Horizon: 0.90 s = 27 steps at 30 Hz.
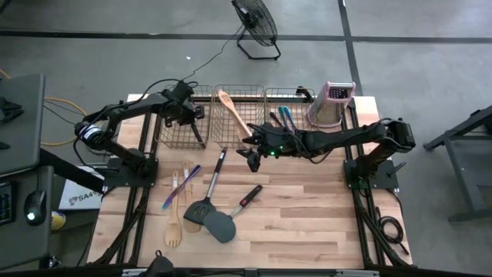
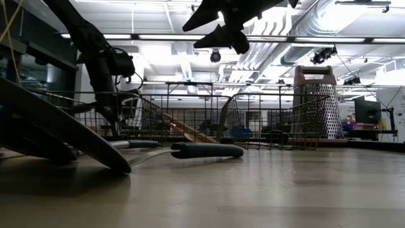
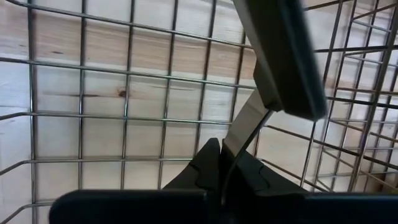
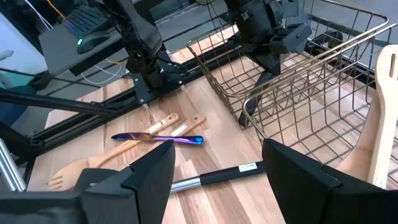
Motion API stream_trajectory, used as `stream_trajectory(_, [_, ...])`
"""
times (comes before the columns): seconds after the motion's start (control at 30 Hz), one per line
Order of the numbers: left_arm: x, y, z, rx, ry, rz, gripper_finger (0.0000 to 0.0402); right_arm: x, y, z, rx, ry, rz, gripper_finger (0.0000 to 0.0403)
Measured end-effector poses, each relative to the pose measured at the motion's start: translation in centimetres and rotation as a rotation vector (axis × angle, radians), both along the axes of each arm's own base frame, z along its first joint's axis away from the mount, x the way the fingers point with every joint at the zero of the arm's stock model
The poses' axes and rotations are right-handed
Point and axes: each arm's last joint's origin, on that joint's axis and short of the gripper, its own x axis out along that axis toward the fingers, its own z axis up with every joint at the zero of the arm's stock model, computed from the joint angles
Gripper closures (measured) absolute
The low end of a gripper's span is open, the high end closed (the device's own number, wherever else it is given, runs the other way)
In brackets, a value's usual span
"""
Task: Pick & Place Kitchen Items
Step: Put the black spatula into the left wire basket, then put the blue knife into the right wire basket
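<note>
Kitchen utensils still litter my near table: dark grey spatulas (image 1: 209, 219), pale wooden fork (image 1: 174, 231), purple-blue slim piece (image 1: 180, 187), black-handled tool (image 1: 217, 173). Beyond, my right gripper (image 1: 251, 156) hovers with fingers apart, empty. Farther, my left gripper (image 1: 190, 115) is pinched on a black-handled metal utensil inside the left wire basket (image 1: 171, 138); a wooden spoon (image 1: 233, 112) fills the middle basket (image 1: 227, 135). I judge roughly half remains.

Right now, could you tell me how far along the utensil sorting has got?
Done: a wooden spoon lies in the middle basket and blue-handled pieces in the right one. In hand: the left tool holds a black-handled metal utensil inside the left basket. Left: the utensils on the table. The right tool hovers open.
</note>
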Motion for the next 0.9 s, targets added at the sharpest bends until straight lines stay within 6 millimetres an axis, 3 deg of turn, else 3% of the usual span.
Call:
stream_trajectory(0.57, [0.0,-0.1,0.5,0.016,-0.014,-0.038,0.0276,-0.1,0.0,-0.2,0.004,0.018,-0.001,0.0167])
stream_trajectory(0.73, [0.1,0.1,2.5,0.049,-0.017,-0.085,0.0246,-0.1,0.0,-0.2,0.004,0.026,-0.001,0.0167])
stream_trajectory(0.9, [0.1,0.1,5.0,0.074,0.011,-0.13,0.024,-0.1,0.0,-0.2,0.006,0.027,-0.002,0.0167])
